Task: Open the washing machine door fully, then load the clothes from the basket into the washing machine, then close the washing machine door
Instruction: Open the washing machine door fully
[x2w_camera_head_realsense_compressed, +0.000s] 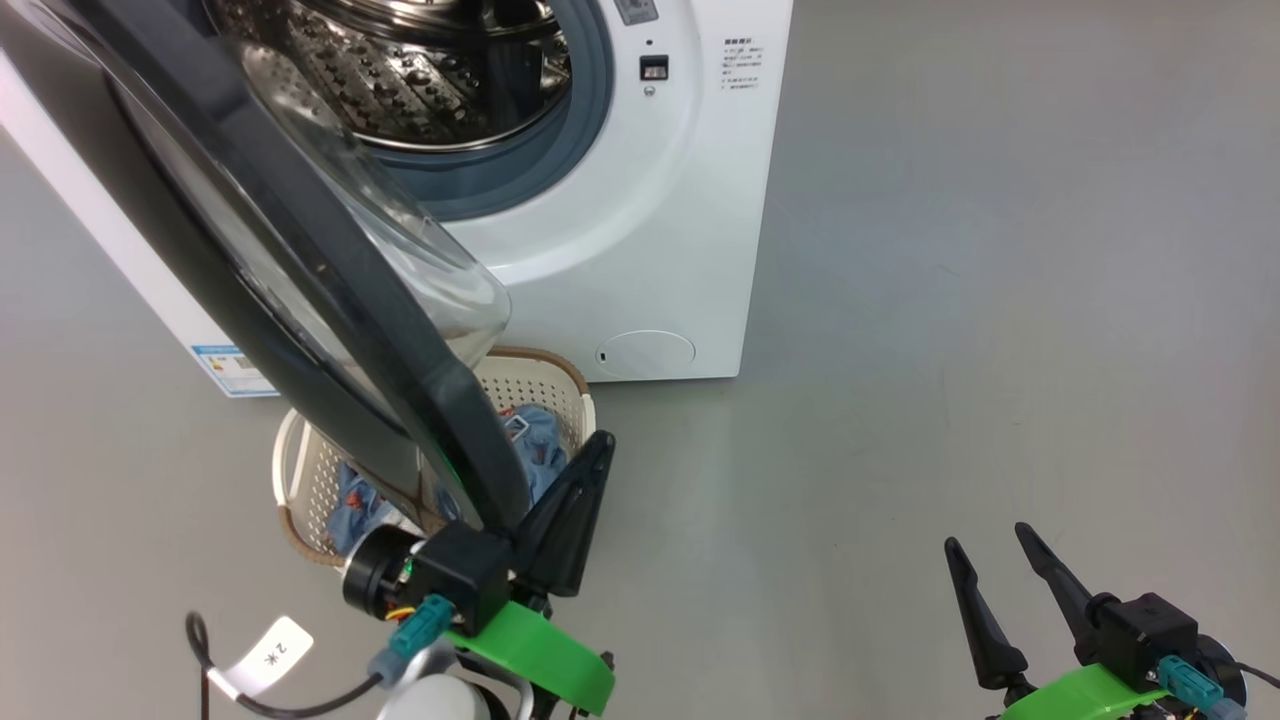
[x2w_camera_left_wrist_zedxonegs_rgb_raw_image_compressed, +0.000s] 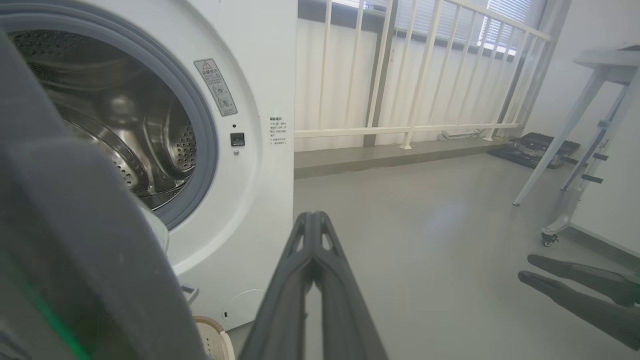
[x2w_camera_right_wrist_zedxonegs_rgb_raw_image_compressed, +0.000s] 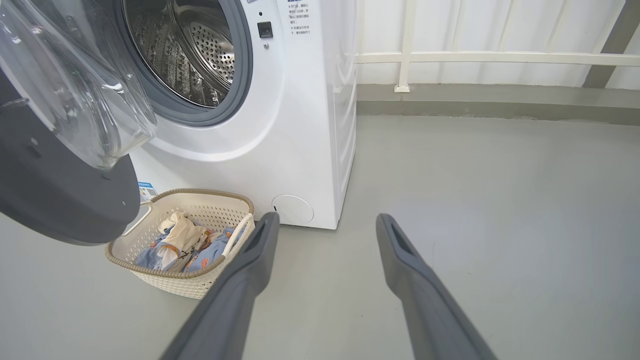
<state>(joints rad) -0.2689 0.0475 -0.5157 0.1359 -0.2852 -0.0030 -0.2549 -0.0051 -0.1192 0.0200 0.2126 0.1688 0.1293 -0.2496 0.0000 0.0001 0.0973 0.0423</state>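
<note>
The white washing machine (x2w_camera_head_realsense_compressed: 640, 250) stands with its steel drum showing. The washing machine door (x2w_camera_head_realsense_compressed: 330, 290), black-rimmed with a clear glass bowl (x2w_camera_right_wrist_zedxonegs_rgb_raw_image_compressed: 75, 100), hangs swung out over the basket (x2w_camera_head_realsense_compressed: 545, 375). The basket sits on the floor against the machine's front and holds the light blue and cream clothes (x2w_camera_right_wrist_zedxonegs_rgb_raw_image_compressed: 185, 245). My left gripper (x2w_camera_head_realsense_compressed: 603, 440) is shut with nothing between its fingers, right beside the door's outer rim (x2w_camera_left_wrist_zedxonegs_rgb_raw_image_compressed: 75, 240); I cannot tell whether they touch. My right gripper (x2w_camera_head_realsense_compressed: 985, 538) is open and empty, low at the right, well apart from the basket (x2w_camera_right_wrist_zedxonegs_rgb_raw_image_compressed: 200, 285).
Bare grey floor (x2w_camera_head_realsense_compressed: 1000, 300) stretches to the right of the machine. A white railing (x2w_camera_left_wrist_zedxonegs_rgb_raw_image_compressed: 410, 130) runs behind it. A white table on casters (x2w_camera_left_wrist_zedxonegs_rgb_raw_image_compressed: 575, 125) stands at the far right, with a dark case (x2w_camera_left_wrist_zedxonegs_rgb_raw_image_compressed: 540, 147) on the floor near it.
</note>
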